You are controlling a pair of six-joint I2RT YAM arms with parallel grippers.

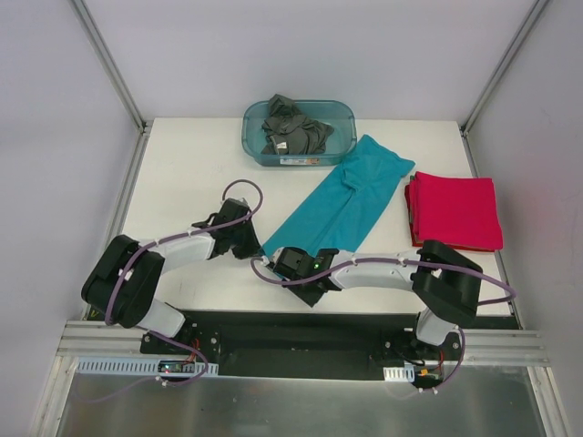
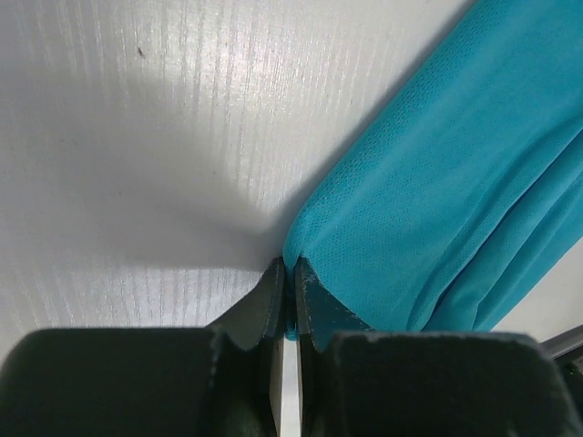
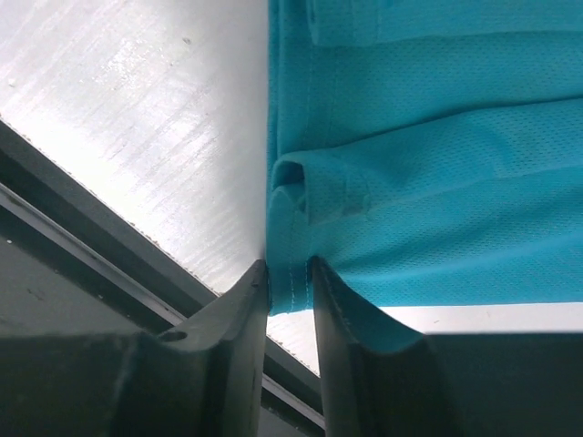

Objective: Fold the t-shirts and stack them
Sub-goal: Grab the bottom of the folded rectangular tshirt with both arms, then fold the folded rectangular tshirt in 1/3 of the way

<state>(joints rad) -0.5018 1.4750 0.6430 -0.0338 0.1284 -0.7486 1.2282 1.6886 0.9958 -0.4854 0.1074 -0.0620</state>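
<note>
A teal-blue t-shirt [image 1: 351,196], folded into a long strip, lies diagonally across the middle of the table. My left gripper [image 1: 252,242] is shut on its near left corner; the left wrist view shows the jaws [image 2: 291,275] pinching the teal fabric [image 2: 437,209] low over the table. My right gripper [image 1: 293,265] is closing on the near hem, and the right wrist view shows the stitched edge [image 3: 290,264] between the fingers [image 3: 290,273]. Folded crimson red t-shirts [image 1: 455,211] are stacked at the right. Dark grey t-shirts [image 1: 293,127] lie crumpled in the tub.
The translucent blue-green plastic tub [image 1: 342,111] stands at the back centre, touching the teal shirt's far end. The table's front edge and a black rail [image 3: 109,264] lie just beside my right gripper. Frame posts stand at the back corners.
</note>
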